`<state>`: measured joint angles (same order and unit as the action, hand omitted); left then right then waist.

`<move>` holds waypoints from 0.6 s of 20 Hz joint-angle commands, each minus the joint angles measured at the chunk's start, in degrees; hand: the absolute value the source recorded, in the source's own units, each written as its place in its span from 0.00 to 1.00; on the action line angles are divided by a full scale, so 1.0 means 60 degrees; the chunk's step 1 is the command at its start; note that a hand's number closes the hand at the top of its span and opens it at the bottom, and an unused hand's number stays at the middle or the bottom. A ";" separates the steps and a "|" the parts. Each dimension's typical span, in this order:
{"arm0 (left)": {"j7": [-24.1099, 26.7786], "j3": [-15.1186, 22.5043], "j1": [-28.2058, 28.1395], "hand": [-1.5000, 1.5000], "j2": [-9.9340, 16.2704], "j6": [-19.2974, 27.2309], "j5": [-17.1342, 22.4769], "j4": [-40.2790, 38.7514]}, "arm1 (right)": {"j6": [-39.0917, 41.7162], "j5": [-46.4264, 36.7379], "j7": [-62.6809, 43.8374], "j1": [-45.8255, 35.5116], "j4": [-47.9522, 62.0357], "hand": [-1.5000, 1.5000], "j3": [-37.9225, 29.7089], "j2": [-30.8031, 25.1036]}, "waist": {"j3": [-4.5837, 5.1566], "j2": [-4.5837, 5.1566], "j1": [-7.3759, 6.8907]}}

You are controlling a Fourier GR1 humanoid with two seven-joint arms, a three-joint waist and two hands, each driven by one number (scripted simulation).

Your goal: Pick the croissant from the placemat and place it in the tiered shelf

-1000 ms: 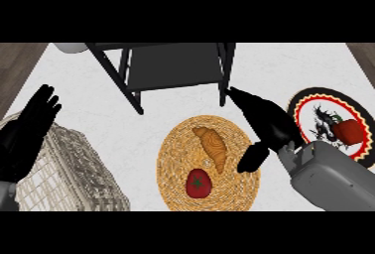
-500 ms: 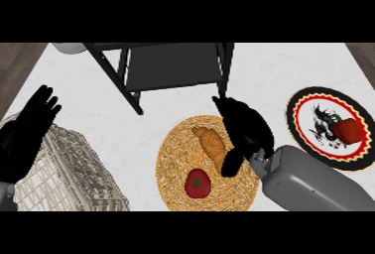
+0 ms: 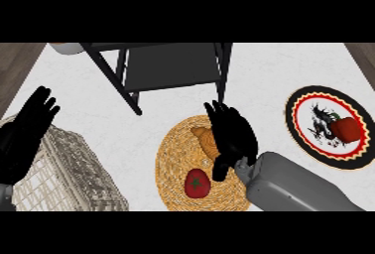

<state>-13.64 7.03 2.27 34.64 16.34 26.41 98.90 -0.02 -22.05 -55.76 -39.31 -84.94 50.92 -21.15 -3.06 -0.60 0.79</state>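
The right hand (image 3: 233, 136) hovered with fingers straight and spread over the croissant (image 3: 207, 143) on the round woven placemat (image 3: 179, 186). Closing carelessly risked nudging the nearby tomato (image 3: 196, 182) or missing the pastry, close to the shelf (image 3: 168, 69).

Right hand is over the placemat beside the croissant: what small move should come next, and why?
Probably lower the right hand and curl its fingers round the croissant. The hand hovers open, partly covering the croissant on the woven placemat, with nothing held; the tiered shelf stands just beyond.
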 commanded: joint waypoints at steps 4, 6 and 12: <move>-0.0566 0.0961 -0.0814 0.50 -0.0813 0.0060 0.0131 -0.1179 | -0.0265 -0.0719 -0.0416 -0.0028 0.0639 0.00 0.0213 0.0403 | 0.0529 0.0242 0.0046; -0.0384 0.0925 -0.0886 0.50 -0.0881 0.0040 0.0136 -0.1377 | -0.0199 -0.0817 -0.0507 -0.0207 0.0858 0.00 0.0146 0.0559 | 0.0547 0.0289 0.0030; -0.0411 0.0868 -0.0914 0.50 -0.0724 -0.0153 0.0251 -0.1295 | -0.0666 -0.1365 -0.0020 -0.0096 0.1610 0.00 0.0202 0.0724 | 0.0531 0.0326 -0.0061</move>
<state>-13.60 7.05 2.15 34.77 16.80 26.35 99.36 -1.95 -28.54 -56.16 -39.75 -77.49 52.10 -17.85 -3.08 -0.23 0.75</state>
